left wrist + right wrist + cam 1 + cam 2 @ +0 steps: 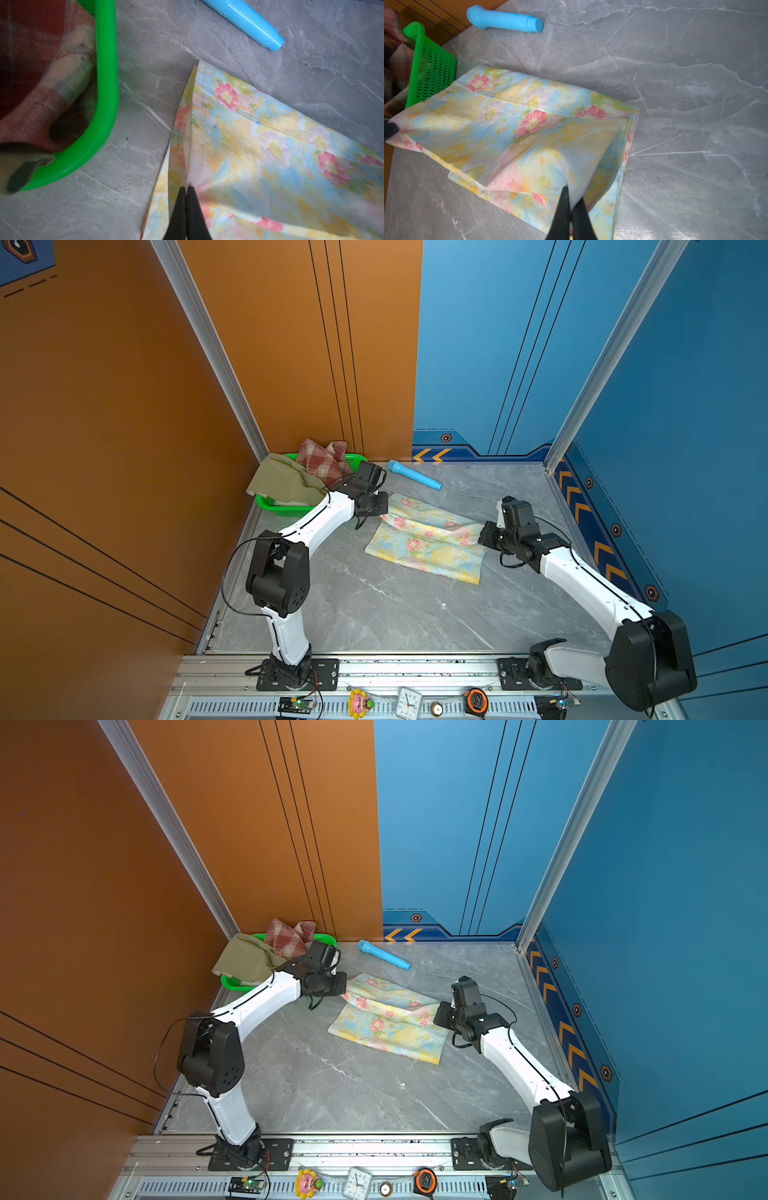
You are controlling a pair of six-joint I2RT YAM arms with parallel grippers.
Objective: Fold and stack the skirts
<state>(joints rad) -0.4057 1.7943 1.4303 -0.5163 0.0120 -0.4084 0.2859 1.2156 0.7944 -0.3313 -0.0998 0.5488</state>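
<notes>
Left gripper (186, 188) and right gripper (572, 196) each pinch opposite edges of the floral skirt (428, 545), which lies on the marble table (374, 614); they should probably rise together, cloth taut, for a square fold.

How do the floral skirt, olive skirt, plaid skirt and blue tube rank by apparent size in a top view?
1. floral skirt, clearly largest.
2. olive skirt.
3. plaid skirt; both are bunched up and partly hidden, so the order of these two is unsure.
4. blue tube, smallest.
</notes>
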